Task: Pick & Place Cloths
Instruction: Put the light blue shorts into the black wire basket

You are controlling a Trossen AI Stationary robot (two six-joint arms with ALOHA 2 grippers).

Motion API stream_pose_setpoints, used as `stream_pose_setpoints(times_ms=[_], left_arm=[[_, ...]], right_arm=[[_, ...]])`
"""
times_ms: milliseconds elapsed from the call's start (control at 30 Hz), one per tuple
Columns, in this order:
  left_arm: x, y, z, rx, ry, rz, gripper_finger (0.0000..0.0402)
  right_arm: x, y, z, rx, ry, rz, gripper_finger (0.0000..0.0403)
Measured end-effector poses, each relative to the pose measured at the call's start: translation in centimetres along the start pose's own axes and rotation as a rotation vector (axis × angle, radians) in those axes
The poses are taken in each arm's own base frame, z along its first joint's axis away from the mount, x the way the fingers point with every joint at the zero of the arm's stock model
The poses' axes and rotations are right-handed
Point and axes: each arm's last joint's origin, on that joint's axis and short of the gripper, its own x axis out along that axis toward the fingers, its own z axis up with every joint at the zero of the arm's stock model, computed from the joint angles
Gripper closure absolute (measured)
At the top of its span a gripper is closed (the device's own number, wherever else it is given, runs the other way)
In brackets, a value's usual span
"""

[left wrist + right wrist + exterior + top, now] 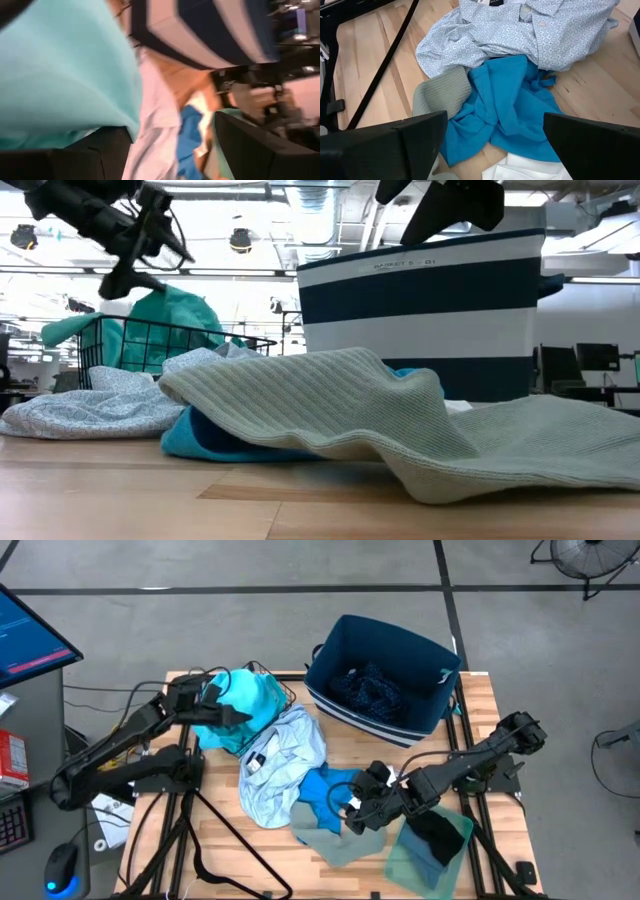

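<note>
left gripper (222,706) is closing on the turquoise cloth (245,700) above the table's left rear; right gripper (358,808), jaws open, hovers over the blue cloth (505,105).

Cloths (285,765) heaped mid-table, bin (385,680) behind, tray (430,850) right.

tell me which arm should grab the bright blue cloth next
Right. The right gripper hangs open just above the bright blue cloth, which lies between its fingers in the right wrist view. The left gripper is far off, busy with the turquoise cloth.
</note>
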Motion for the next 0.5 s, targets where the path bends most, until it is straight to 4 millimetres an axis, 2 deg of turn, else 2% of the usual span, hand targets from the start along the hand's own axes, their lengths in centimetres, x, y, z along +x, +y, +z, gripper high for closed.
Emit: stream_pose_setpoints(times_ms=[267,500], left_arm=[[-0.3,1.6,-1.3,-0.053,0.055,0.234,0.0161],[-1.3,1.0,-0.8,-0.095,-0.005,0.321,0.019]], right_arm=[[0.0,-0.1,-0.1,-0.004,0.005,-0.005,0.0081],[0.0,-0.1,0.0,-0.019,0.004,-0.005,0.0081]])
